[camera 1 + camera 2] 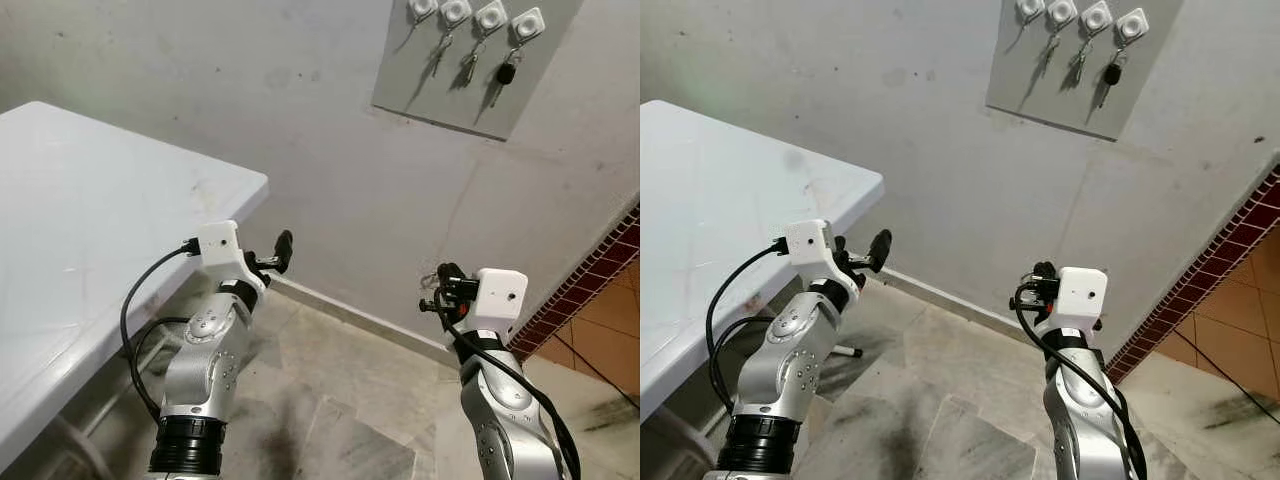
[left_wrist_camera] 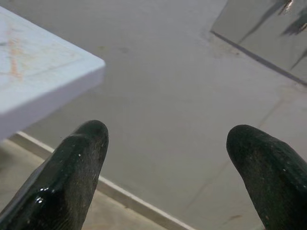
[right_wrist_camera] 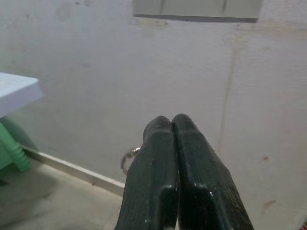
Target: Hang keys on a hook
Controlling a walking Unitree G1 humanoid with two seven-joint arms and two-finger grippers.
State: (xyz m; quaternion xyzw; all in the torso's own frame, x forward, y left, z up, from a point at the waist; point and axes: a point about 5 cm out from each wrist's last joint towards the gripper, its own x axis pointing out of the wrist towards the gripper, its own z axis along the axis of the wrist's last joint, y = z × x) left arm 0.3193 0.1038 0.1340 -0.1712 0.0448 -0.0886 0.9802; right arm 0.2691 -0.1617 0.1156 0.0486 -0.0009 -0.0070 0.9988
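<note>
The wall panel (image 1: pixel 470 75) sits high on the wall (image 1: pixel 330 150), which serves as the landmark here. Four hooks (image 1: pixel 490 17) run in a row along the panel's top, and keys (image 1: pixel 506 74) hang from three of them against the panel. Where the wall meets the floor (image 1: pixel 340 400) a skirting strip (image 1: pixel 350 315) runs along its foot. The counter (image 1: pixel 90 230) stands to the left, its corner close to the wall. Before the wall, over the floor, the left pincer (image 1: pixel 282 250) is raised just beyond the counter's corner, and the right pincer (image 1: pixel 448 283) is raised further right, well below the panel. A tiled band (image 1: pixel 590 285) slants along the wall at far right.
</note>
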